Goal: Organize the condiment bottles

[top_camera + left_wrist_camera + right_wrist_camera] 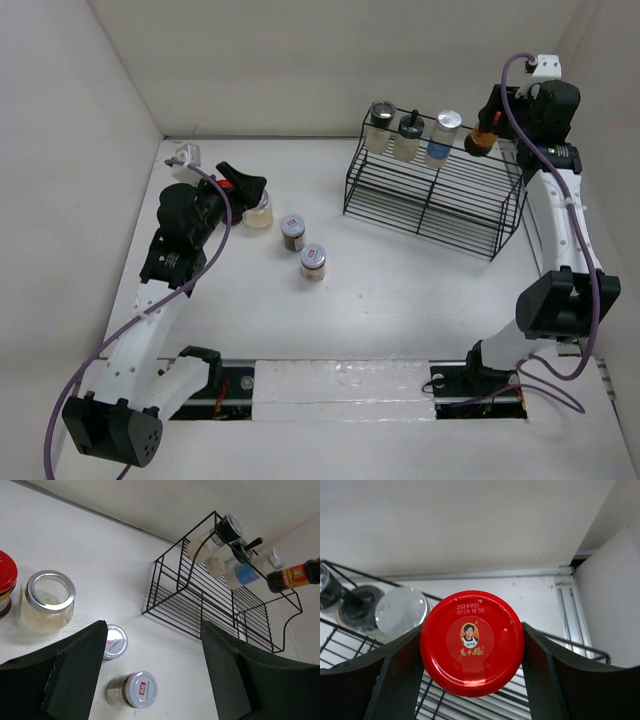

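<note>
My right gripper is shut on a red-capped jar, its fingers pressing on both sides of the lid. In the top view it holds this jar at the right end of the top shelf of the black wire rack. Three condiment bottles stand in a row on that shelf: a dark-capped one, a black-topped one and a silver-capped one. My left gripper is open and holds nothing. It hovers by a pale-filled jar and a red cap.
Two small silver-lidded jars stand on the white table between the arms. White walls close in the table on the left, back and right. The rack's lower shelves hold nothing.
</note>
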Tool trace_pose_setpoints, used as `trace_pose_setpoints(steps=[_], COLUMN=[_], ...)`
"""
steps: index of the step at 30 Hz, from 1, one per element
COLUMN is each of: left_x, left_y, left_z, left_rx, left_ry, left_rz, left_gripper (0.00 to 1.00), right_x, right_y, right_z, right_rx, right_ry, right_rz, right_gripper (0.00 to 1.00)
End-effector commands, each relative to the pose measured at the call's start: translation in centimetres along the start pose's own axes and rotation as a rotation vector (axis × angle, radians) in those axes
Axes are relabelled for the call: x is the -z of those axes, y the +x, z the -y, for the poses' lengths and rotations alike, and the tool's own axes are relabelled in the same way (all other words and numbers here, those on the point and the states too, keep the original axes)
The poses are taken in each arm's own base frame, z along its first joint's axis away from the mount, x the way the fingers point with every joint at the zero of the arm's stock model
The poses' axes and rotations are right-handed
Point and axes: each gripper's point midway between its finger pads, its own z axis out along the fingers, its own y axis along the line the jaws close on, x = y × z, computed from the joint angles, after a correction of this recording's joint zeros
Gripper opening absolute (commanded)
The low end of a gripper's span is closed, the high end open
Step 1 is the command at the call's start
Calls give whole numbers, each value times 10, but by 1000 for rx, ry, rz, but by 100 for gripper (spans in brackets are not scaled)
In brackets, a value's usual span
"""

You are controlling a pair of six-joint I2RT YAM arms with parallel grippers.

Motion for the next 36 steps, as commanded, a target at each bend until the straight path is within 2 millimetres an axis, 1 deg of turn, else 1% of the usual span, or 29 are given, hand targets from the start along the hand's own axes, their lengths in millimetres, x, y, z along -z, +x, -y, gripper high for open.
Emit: trace_pose_setpoints(steps=[1,2,3,4,6,8,9,10,12,13,14,16,18,19,20,21,22,23,25,26,27,28,29,30,32,33,34,35,36], left_x=[-1,-1,-1,-1,-4,-3,-1,-1,-1,-1,1,1,1,1,1,1,3,3,3,3,3,3,3,3,1,1,1,1,1], left_y=[-12,-12,-12,-12,-10,-9,-11,-11,-11,-11,-11,-11,-11,-11,-11,-11,-13,-14,-14,-14,-14,-14,-12,-17,-15,-14,-14,-14,-15], left_z=[12,12,12,12,10,11,13,13,13,13,14,14,14,14,14,14,15,14,14,14,14,14,13,14,12,14,14,14,12], left_rx=[-10,-10,-10,-10,-8,-9,-10,-10,-10,-10,-11,-11,-11,-11,-11,-11,-13,-12,-12,-12,-12,-12,-11,-12,-10,-11,-11,-11,-10], left_ry=[47,47,47,47,42,50,56,56,56,56,61,61,61,61,61,61,67,60,60,60,60,60,53,50,45,53,53,53,45], left_rz=[34,34,34,34,27,20,28,28,28,28,35,35,35,35,35,35,42,48,48,48,48,48,39,53,46,39,39,39,46], left_gripper=[71,71,71,71,71,71,71,71,71,71,71,71,71,71,71,71,71,71,71,71,71,71,71,71,71,71,71,71,71], right_x=[25,28,31,29,29,16,5,0,-11,-21,-24,-32,-32,-35,-34,-34,-34,-31,-24,-19,-8,-3,4,18,32,38,46,53,56], right_y=[-61,-58,-61,-55,-55,-37,-24,-23,-8,4,9,19,19,23,19,19,19,14,4,-5,-21,-25,-32,-43,-53,-54,-53,-48,-43], right_z=[-10,-10,-15,-14,-13,-11,-11,-11,-11,-12,-14,-13,-13,-12,-13,-17,-17,-13,-12,-18,-17,-21,-31,-37,-50,-74,-88,-121,-139], right_rx=[3,2,4,2,1,-6,-12,-12,-18,-22,-32,-36,-36,-38,-36,-35,-34,-33,-30,-26,-20,-18,-13,-10,4,21,24,28,30], right_ry=[-48,-48,-57,-57,-48,-45,-56,-56,-66,-81,-92,-92,-92,-91,-92,-100,-101,-75,-64,-74,-62,-52,-63,-64,-74,-125,-158,-232,-273], right_rz=[211,206,214,201,201,149,104,101,59,31,20,-3,-3,-12,-3,-4,-4,8,31,50,93,109,131,165,209,224,248,256,260], right_gripper=[43,43,43,43,43,43,43,43,43,45,45,48,50,52,56,58,63,71,77,80,84,87,89,90,90,90,88,85,80])
